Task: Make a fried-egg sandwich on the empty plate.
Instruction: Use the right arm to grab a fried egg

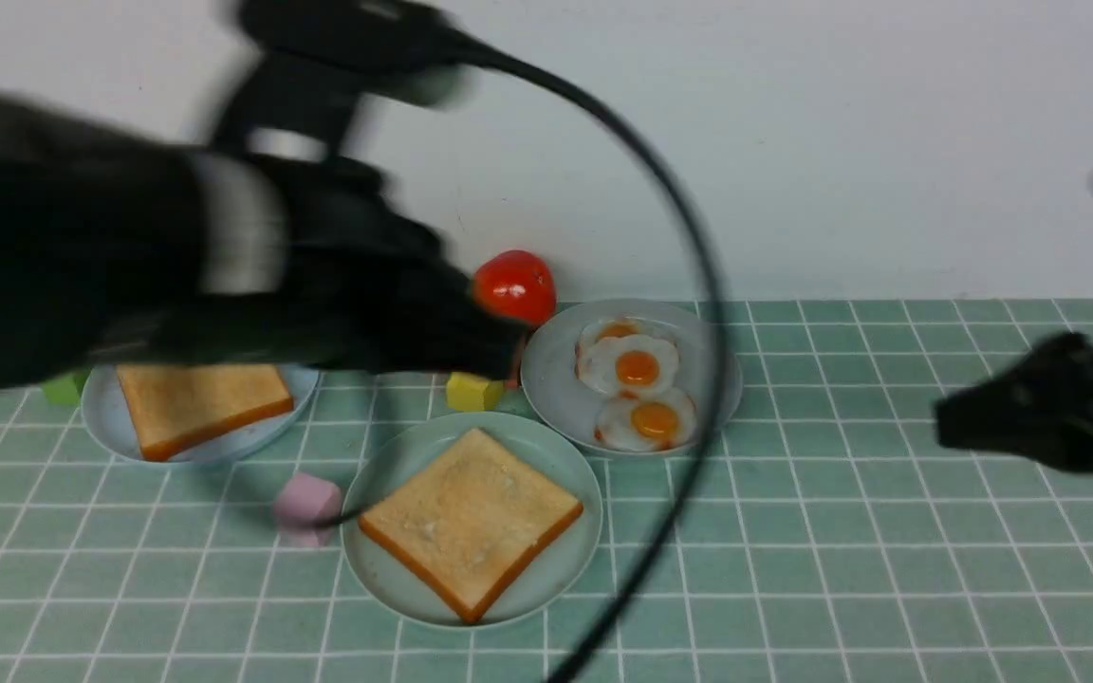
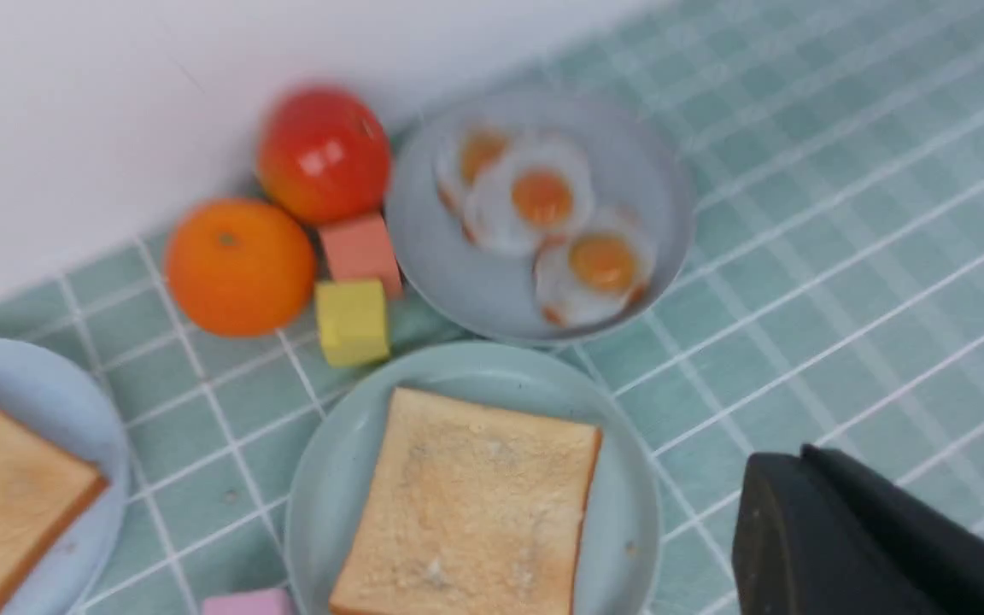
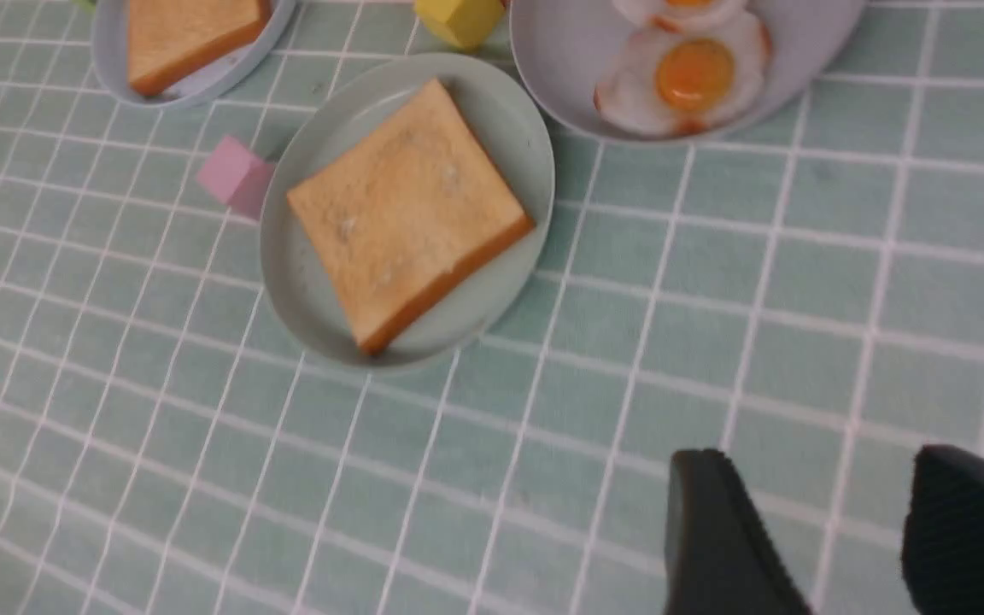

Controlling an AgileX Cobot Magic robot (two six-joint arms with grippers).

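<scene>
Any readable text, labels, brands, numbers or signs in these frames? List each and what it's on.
No readable text in any view.
Plain, no print: green plate, toast, blue plate, second toast, egg plate, eggs, tomato, orange, yellow block, pink block.
Left arm is motion-blurred in the front view; any marking on it cannot be read.
</scene>
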